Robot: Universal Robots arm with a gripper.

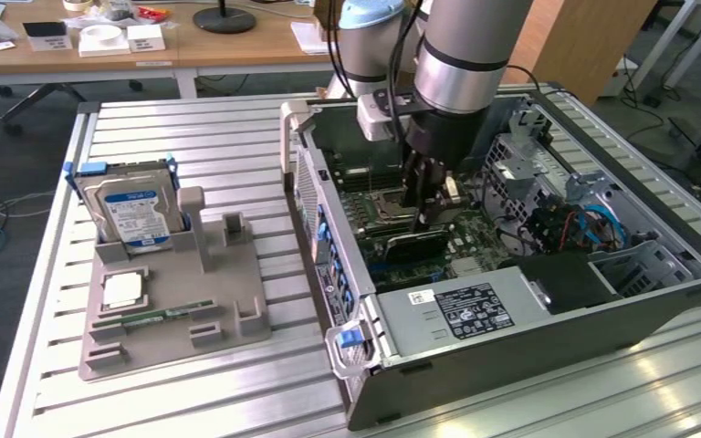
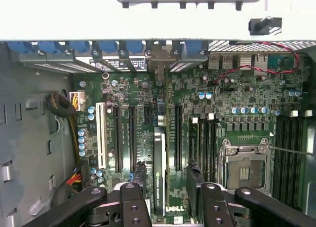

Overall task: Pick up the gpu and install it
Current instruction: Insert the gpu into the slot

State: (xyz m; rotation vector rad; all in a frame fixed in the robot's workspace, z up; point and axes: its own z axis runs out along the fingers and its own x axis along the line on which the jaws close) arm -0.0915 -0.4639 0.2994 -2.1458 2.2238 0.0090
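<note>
Inside the open PC case point(image 1: 643, 301), my gripper point(image 2: 168, 192) hangs low over the motherboard point(image 2: 237, 103), jaws spread wide w/ the gpu point(image 2: 159, 172) standing on edge between them in a slot near the board's middle; can't tell if my fingers point(image 2: 134, 200) touch it.

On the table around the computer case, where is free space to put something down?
Bare table lies between the case and the grey holder, and behind the hard drive. Inside the case it is crowded: the end effector sits over the gpu.
</note>
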